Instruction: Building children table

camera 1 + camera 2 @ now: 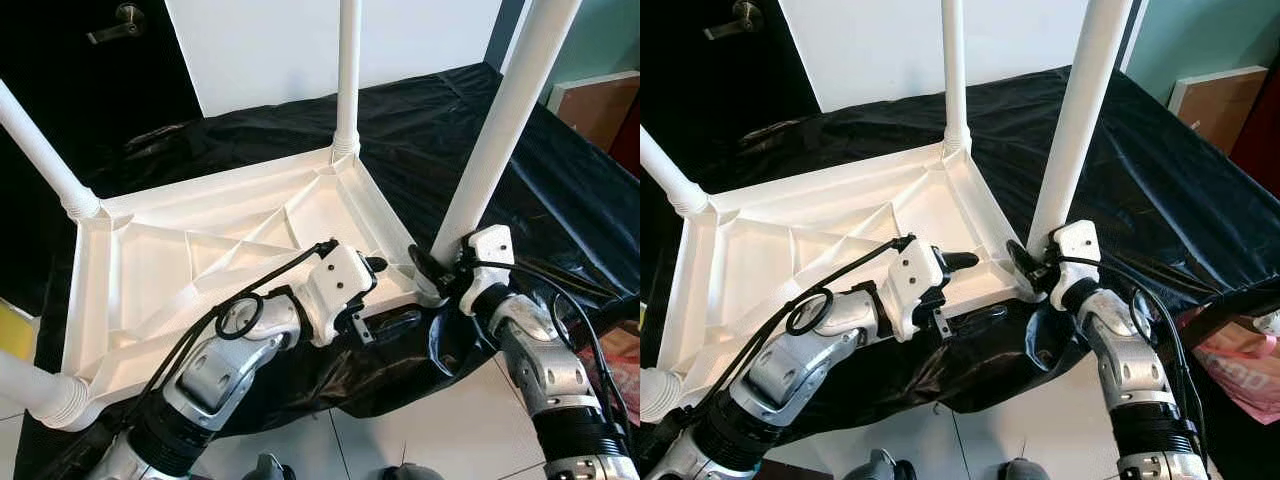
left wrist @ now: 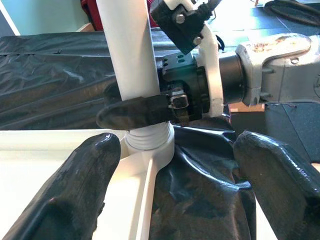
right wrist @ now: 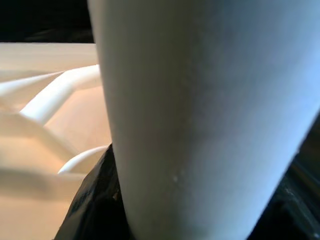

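Right now the right gripper (image 1: pixel 432 272) is clamped around the base of the near-right leg (image 1: pixel 500 130), fingers pinching it just above the threaded collar where it meets the corner socket of the tabletop (image 1: pixel 150 270). The top lies upside down on the black sheet (image 1: pixel 560 190). From the right gripper the leg's long axis runs straight up and slightly away, so any tightening is a twist about that near-vertical axis, not a push.

Left gripper (image 2: pixel 175 165) sits just beside that same corner, on the tabletop side, fingers spread wide and holding nothing; the leg base stands directly ahead of it, between its two fingertips (image 2: pixel 65 190) but farther out. One finger lies over the rim, the other hangs off the edge over the sheet.

My read: right arm does the turning; left is nearest to brace the rim. Three other legs already stand in their corners.
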You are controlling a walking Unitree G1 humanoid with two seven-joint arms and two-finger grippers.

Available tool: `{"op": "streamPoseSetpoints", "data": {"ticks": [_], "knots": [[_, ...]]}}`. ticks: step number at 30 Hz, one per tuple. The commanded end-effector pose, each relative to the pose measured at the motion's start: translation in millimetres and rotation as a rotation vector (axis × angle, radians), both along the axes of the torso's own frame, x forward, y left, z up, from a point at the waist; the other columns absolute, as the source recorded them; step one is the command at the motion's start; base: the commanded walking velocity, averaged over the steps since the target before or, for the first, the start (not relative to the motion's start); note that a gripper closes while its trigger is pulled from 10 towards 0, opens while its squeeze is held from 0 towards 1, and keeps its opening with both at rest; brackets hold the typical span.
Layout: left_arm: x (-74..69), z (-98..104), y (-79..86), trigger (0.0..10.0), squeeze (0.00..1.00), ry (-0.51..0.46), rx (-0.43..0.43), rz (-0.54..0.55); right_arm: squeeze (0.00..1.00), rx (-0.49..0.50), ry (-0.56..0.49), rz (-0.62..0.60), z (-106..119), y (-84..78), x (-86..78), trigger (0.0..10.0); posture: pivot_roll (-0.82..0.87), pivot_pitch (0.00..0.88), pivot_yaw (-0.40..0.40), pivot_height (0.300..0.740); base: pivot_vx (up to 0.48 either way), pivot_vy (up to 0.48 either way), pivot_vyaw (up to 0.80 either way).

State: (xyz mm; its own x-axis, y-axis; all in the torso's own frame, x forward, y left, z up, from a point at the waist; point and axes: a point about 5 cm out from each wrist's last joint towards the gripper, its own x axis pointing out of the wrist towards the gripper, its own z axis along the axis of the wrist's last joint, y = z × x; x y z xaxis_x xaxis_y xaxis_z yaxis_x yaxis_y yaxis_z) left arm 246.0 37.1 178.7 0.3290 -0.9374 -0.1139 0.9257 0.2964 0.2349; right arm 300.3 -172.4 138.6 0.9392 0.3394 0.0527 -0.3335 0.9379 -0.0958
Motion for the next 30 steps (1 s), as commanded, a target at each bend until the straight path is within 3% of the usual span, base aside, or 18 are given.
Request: {"op": "streamPoseSetpoints", "data": {"ticks": [1, 6, 7, 12, 18, 30], "knots": [[-2.2, -4.4, -1.2, 10.0, 0.00, 0.012, 0.023, -0.039, 0.00, 0.018, 0.061, -0.096, -11.4, -2.1, -2.7, 10.0, -0.09, 0.089, 0.047, 0.740, 0.000, 0.000, 0.00], [-2.0, -4.2, -2.1, 10.0, 0.00, 0.012, 0.021, -0.039, 0.00, 0.062, 0.077, -0.202, -15.1, 6.8, -6.1, 10.0, -0.09, 0.087, 0.043, 0.740, 0.000, 0.000, 0.00], [-2.0, -4.3, -2.5, 10.0, 0.00, 0.011, 0.020, -0.040, 0.00, 0.077, 0.085, -0.288, -17.5, 12.5, -8.2, 10.0, -0.09, 0.082, 0.039, 0.740, 0.000, 0.000, 0.00], [-1.6, -4.2, -2.6, 10.0, 0.00, 0.008, 0.019, -0.037, 0.00, 0.120, 0.097, -0.450, -21.3, 24.7, -13.5, 10.0, -0.08, 0.078, 0.034, 0.740, 0.000, 0.000, 0.00], [-1.8, -4.0, -2.6, 10.0, 0.00, 0.007, 0.018, -0.036, 0.00, 0.149, 0.093, -0.424, -18.2, 40.3, -17.5, 10.0, -0.09, 0.077, 0.036, 0.740, 0.000, 0.000, 0.00], [-2.6, -3.9, -1.3, 10.0, 0.00, 0.007, 0.020, -0.030, 0.00, 0.126, 0.056, -0.434, -12.2, 41.4, -19.6, 10.0, -0.08, 0.089, 0.034, 0.740, 0.000, 0.000, 0.00]]}}
